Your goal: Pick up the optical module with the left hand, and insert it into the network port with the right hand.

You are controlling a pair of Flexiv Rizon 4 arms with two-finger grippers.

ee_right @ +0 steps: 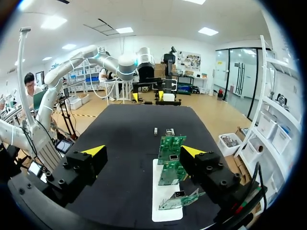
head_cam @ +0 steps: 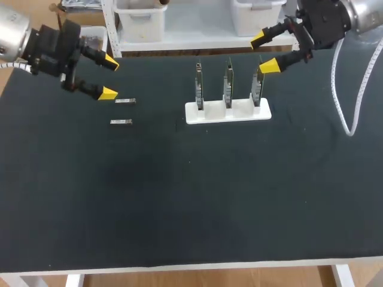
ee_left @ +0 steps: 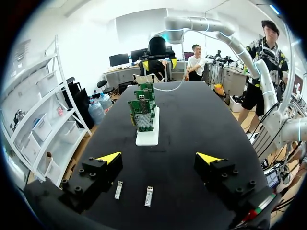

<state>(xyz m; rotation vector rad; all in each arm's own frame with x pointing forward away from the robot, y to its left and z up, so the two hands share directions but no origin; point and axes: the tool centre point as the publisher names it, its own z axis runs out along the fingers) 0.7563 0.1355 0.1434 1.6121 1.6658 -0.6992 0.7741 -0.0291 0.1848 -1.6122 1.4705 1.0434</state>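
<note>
On matte black table (head_cam: 179,197) — slim metal modules (head_cam: 125,101); left gripper (head_cam: 109,78), right gripper (head_cam: 264,52) agape, empty.

Left gripper (head_cam: 109,78) spread wide near far optical module (head_cam: 125,101); near optical module (head_cam: 121,122) apart.

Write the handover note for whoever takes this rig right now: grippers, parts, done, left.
Left gripper: open, empty, beside the two modules.
Right gripper: open, empty, close to the stand's right-end board.
Parts: far module and near module lie flat and apart on the black table. The white stand holds three circuit boards upright.
Done: nothing; neither module is picked up.
Left: grasp a module with the left, then insert it into a board's port with the right.
</note>
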